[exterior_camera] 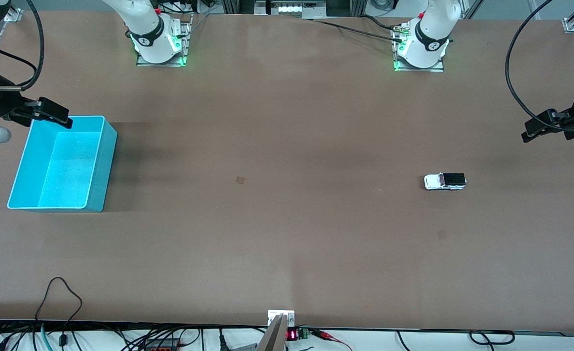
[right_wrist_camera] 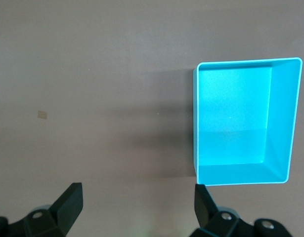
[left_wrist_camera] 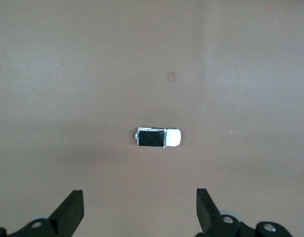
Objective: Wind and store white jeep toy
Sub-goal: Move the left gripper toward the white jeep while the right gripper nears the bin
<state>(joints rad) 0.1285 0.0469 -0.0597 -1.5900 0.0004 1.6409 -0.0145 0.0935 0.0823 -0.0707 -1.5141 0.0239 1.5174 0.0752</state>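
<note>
The left gripper (left_wrist_camera: 138,212) hangs in the air above the left arm's end of the brown table (exterior_camera: 287,234), its two black fingers spread wide apart and holding nothing. Seen through the left wrist view, the white jeep toy (left_wrist_camera: 158,138), a small boxy white car with a black roof panel, sits between those spread fingers but well below them, so this gripper looks lined up for a descent onto it.

The jeep (exterior_camera: 445,181) stands on its wheels on the bare tabletop, lying crosswise, alone, and well apart from everything else.

The right gripper (right_wrist_camera: 137,210) hovers over the right arm's end of the table, just beside the rim of a turquoise rectangular plastic bin (exterior_camera: 62,165), fingers likewise parted and empty; this arm waits. The bin is open at the top and holds nothing, probably set there to receive the toy.

Winding and storing have not yet begun.
</note>
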